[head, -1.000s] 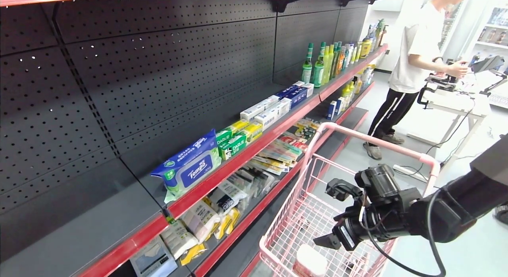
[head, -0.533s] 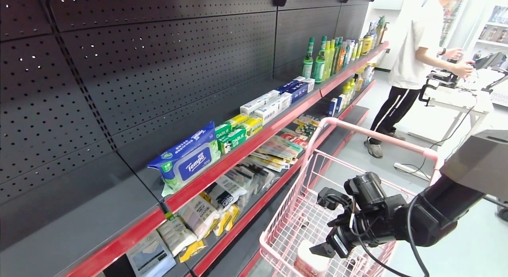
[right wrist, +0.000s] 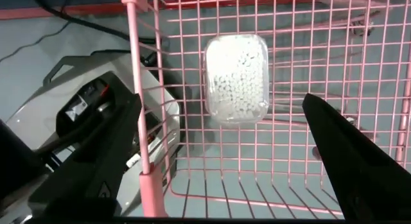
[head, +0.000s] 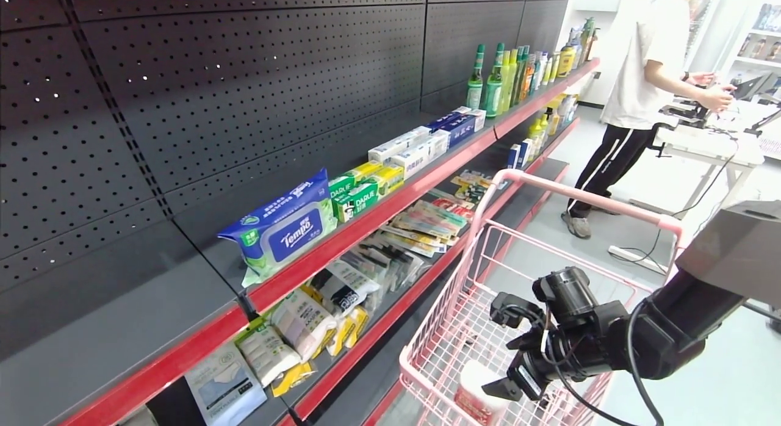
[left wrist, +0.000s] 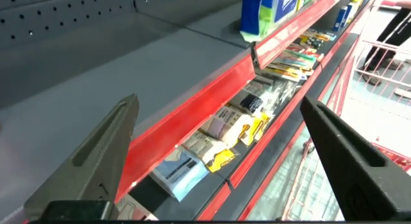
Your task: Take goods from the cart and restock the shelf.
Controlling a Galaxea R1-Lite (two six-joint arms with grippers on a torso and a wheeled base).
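Fingers (right wrist: 96, 161) of the right gripper (right wrist: 219, 115) gape above the cart's (right wrist: 137, 57) white container (right wrist: 236, 70).

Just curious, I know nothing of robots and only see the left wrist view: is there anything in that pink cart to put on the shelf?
Observer: Yes, the right wrist view looks down on one white tub on the cart's wire floor.
Visitor: Is a hand close to it?
Observer: In the head view the right hand hangs open inside the cart, right beside the tub, not gripping it.
Visitor: What sits farther along the shelf?
Observer: Green bottles stand at the far end of the upper shelf.
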